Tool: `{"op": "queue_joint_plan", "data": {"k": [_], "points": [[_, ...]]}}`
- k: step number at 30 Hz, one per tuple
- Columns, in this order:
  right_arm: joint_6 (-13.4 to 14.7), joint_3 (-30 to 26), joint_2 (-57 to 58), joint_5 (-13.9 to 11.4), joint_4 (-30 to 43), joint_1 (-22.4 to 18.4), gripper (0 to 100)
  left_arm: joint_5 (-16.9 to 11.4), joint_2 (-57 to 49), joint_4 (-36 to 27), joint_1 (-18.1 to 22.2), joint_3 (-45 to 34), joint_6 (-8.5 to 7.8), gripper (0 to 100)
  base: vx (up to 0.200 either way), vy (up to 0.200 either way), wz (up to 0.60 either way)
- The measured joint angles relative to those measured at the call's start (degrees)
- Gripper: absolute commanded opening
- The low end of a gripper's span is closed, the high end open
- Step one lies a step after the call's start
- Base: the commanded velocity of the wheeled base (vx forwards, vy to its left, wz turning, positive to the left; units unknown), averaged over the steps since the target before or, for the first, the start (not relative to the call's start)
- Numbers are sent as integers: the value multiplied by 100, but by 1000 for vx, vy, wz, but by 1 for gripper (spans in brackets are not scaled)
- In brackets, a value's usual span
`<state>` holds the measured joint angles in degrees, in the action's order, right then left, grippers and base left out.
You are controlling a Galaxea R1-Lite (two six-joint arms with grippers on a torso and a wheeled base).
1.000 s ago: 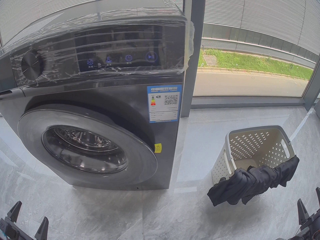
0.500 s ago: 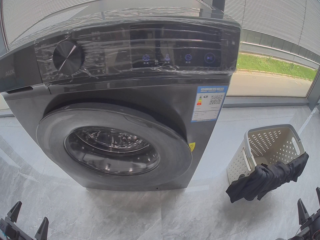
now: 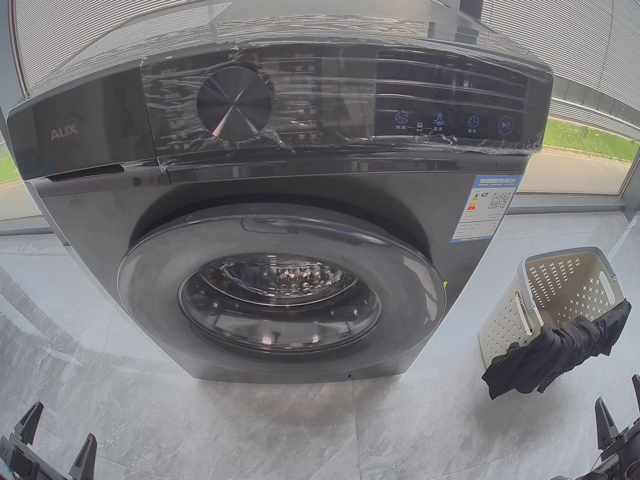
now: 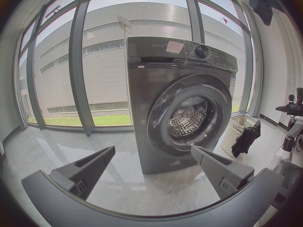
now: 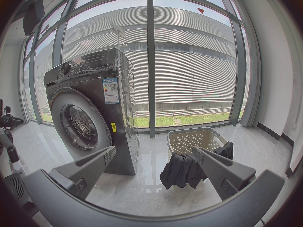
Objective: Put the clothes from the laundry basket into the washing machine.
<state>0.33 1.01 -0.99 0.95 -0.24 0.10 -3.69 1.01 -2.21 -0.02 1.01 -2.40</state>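
Left gripper hangs low over the floor in front of the washing machine, its two dark fingers spread wide apart with nothing between them. On the other side the right gripper is also low, jaws just as wide and likewise holding nothing, and it faces the laundry basket from a little way back. That basket is pale plastic with star-shaped holes in its walls and slot handles. It stands on the grey marbled tiles to the right of the machine, near its front right corner but not touching it. A dark garment is slung over the basket's near rim, bunched and rumpled. Most of it hangs down the outside wall toward the floor, while one end trails along the rim at the right. Whether more clothes lie deeper inside the basket cannot be made out past that rim. The machine itself is dark grey, with a round front door shut against the body, and the steel drum shows through its glass. Above the door a round dial sits on the control panel, which is wrapped in crinkled clear film. A blue-edged label is stuck at the front's upper right. Behind machine and basket stands a tall glazed wall with a strip of grass outside.
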Motion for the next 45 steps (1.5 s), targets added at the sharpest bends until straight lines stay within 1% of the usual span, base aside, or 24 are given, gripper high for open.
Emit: {"op": "queue_joint_plan", "data": {"k": [5,14,23,31,41,45], "points": [[0,0,0,2,0,4,100,0,0,0,2,0,-2,100,-200,0,0],[2,0,2,2,0,0,100,0,0,0,2,0,5,100,0,0,0],[2,0,2,2,0,4,100,0,0,0,2,0,11,100,0,200,0],[10,0,2,2,2,-2,100,9,0,0,2,0,-24,100,0,0,0],[2,0,2,2,0,0,100,6,0,0,5,0,-9,100,0,0,0],[2,0,0,2,0,0,100,4,0,0,2,0,-2,100,200,0,0]]}}
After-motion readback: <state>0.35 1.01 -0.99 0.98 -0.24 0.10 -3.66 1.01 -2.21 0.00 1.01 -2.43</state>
